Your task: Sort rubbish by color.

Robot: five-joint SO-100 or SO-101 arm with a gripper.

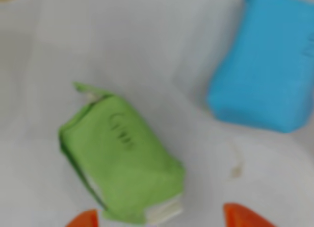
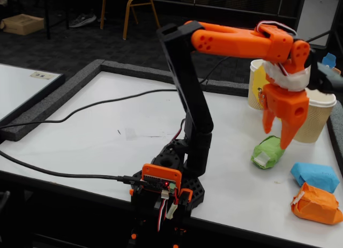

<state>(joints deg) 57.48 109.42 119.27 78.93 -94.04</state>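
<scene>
- The orange two-finger gripper (image 2: 280, 134) hangs at the right of the fixed view, fingers pointing down, just above the light green crumpled paper wad (image 2: 267, 151). Its jaws stand spread apart and hold nothing.
- In the wrist view only the two orange fingertips (image 1: 83, 219) show at the bottom edge, set wide on either side of the light green crumpled paper wad (image 1: 120, 162), which fills the lower centre. Whether a tip touches the paper I cannot tell from either view.
- The sky blue paper wad (image 2: 315, 176) lies on the white table (image 2: 107, 135) at the lower right of the fixed view. The same sky blue wad (image 1: 267, 60) fills the upper right of the wrist view, apart from the green one.
- The orange paper wad (image 2: 317, 203) sits just below the blue one near the bottom right corner, close beside it; I cannot tell if they touch.
- Two beige paper cups (image 2: 313, 115) stand behind the gripper at the right edge, partly hidden by it. What is inside them is not visible.
- My judgement: the sorting has hardly begun. All three wads lie on the table, none in a cup. The green wad looks to be the one in hand, with the grasp not yet made. Grasping it, carrying it to its cup, and then handling blue and orange all remain.
</scene>
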